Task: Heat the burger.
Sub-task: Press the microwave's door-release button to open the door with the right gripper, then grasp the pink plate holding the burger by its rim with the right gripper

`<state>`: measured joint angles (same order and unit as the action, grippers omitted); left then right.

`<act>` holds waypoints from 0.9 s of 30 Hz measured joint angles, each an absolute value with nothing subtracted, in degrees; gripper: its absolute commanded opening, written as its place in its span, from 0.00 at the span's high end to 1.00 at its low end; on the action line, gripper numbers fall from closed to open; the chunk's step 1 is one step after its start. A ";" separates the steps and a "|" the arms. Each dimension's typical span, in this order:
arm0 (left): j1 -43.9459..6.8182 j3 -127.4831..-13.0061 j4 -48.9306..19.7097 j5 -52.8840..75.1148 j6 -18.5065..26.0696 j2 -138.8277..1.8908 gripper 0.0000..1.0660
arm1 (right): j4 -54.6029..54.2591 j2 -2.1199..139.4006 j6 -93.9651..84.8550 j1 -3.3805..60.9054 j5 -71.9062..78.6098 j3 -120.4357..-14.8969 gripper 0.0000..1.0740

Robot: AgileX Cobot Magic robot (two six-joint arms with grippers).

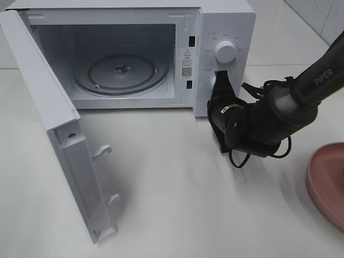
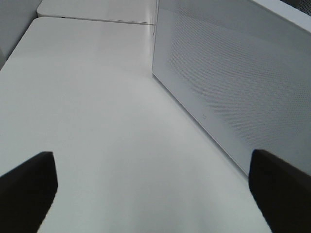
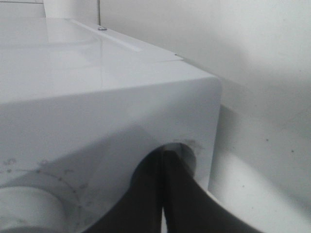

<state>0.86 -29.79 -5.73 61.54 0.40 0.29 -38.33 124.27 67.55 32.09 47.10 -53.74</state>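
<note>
Counter (image 1: 177, 204), white and broad, is running under everything and filling the near part of the high view. On it a white microwave (image 1: 239, 27) is standing at the back, its door (image 1: 59, 129) swinging wide open toward the left and reaching down to the near edge. Inside, the cavity is holding a round glass turntable (image 1: 121, 72) lying flat on the floor.

From the right, a black arm (image 1: 279, 113) is reaching in to the control panel. Just beside it, at the right edge, part of a pink plate (image 1: 328, 183) is resting on the counter.

Two knobs are sitting on the panel: the upper knob (image 1: 224, 52) is standing in plain sight, while the lower knob (image 1: 213, 81) is being half covered by the right hand (image 1: 219, 78). That hand's jaws are pressing together with nothing between them, the tips touching the lower knob's rim.

Over on the other side, the left hand (image 2: 153, 191) is hanging over bare counter beside a white perforated panel (image 2: 233, 87), its fingers (image 2: 26, 189) spreading wide and gripping nothing.

Nowhere in these views is the burger showing, so its place relative to either hand cannot be told.
</note>
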 measured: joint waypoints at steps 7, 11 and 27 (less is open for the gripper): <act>0.86 -29.79 -5.73 61.54 0.40 0.29 0.06 | -36.44 120.72 65.83 31.80 45.26 -50.76 1.00; 0.86 -29.79 -5.73 61.54 0.40 0.29 0.06 | -35.64 119.06 64.52 31.80 44.58 -49.39 1.00; 0.86 -29.79 -5.73 61.54 0.40 0.29 0.06 | -30.94 106.74 52.60 31.80 33.80 -41.42 1.00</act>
